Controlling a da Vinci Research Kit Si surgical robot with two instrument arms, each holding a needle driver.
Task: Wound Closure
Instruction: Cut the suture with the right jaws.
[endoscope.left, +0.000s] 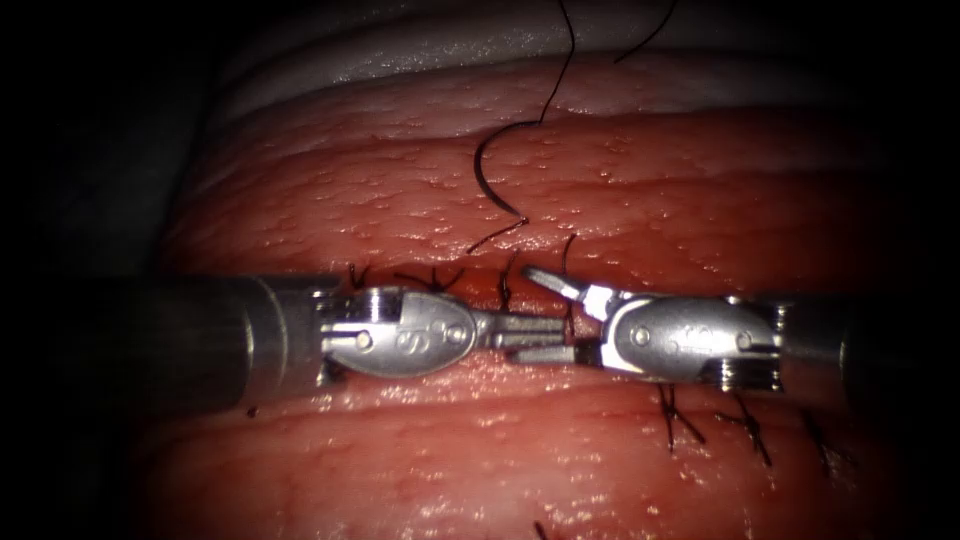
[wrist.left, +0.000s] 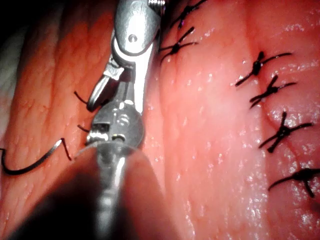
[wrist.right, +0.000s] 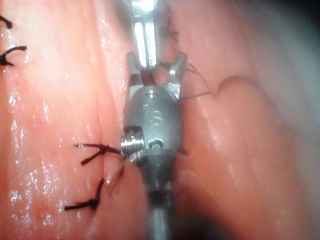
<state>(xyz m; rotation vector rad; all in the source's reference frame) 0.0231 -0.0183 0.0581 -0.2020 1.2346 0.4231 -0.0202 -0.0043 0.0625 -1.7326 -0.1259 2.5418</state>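
The tissue (endoscope.left: 420, 170) has a cut running across the endoscope view, under both tools. The left tool (endoscope.left: 555, 331) comes in along the cut with its jaws shut. They lie between the open jaws of the right tool (endoscope.left: 520, 312), which spread above and below them; the right wrist view shows the same spread (wrist.right: 156, 60). A strand of thread (endoscope.left: 567, 270) drops past the left tool's tip, and I cannot tell whether it is pinched. The curved needle (endoscope.left: 482, 170) (wrist.left: 30, 165) lies loose on the tissue beyond the cut. Neither tool holds it, and its thread (endoscope.left: 566, 50) trails off the far edge.
Knotted stitches (endoscope.left: 680, 415) (wrist.left: 272, 90) (wrist.right: 95, 150) close the cut under and right of the right tool, with more beside the left tool (endoscope.left: 430, 280). A short thread end (endoscope.left: 495, 236) lies by the needle's tip. Pale tissue folds (endoscope.left: 420, 50) rise at the far edge.
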